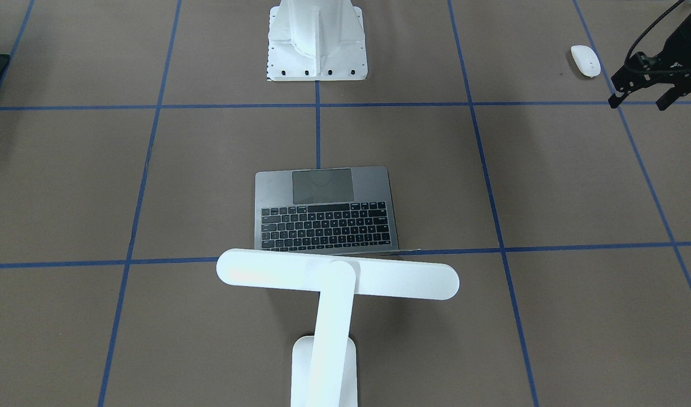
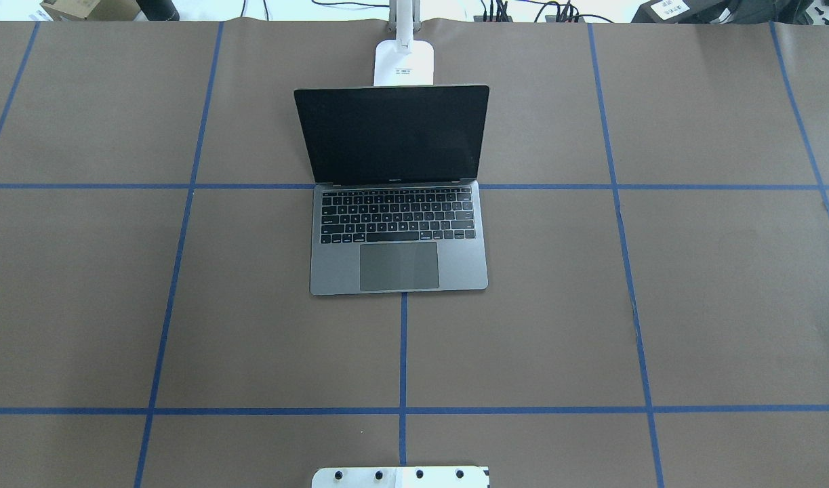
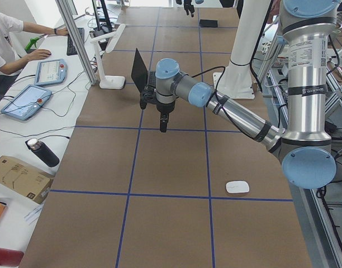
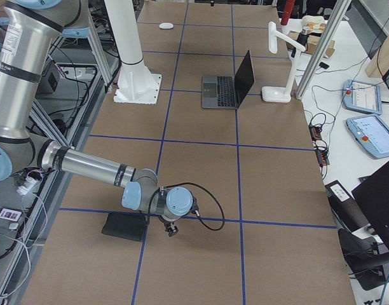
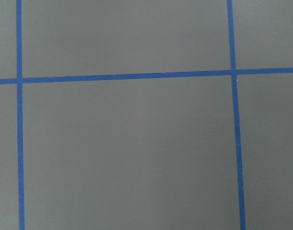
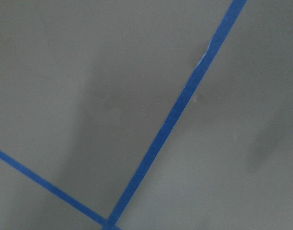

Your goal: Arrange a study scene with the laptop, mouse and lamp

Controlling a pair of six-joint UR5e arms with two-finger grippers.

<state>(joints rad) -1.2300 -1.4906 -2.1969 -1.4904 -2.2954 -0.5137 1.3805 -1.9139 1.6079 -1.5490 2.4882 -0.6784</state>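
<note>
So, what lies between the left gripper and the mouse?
In the front-facing view, only bare brown table crossed by one blue tape line; no object stands between the left gripper and the mouse.

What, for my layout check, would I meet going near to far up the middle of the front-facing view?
lamp → laptop → white pedestal

Overhead and front views opposed over the laptop (image 2: pixel 397 224), side views lengthwise, wrist views close
</note>
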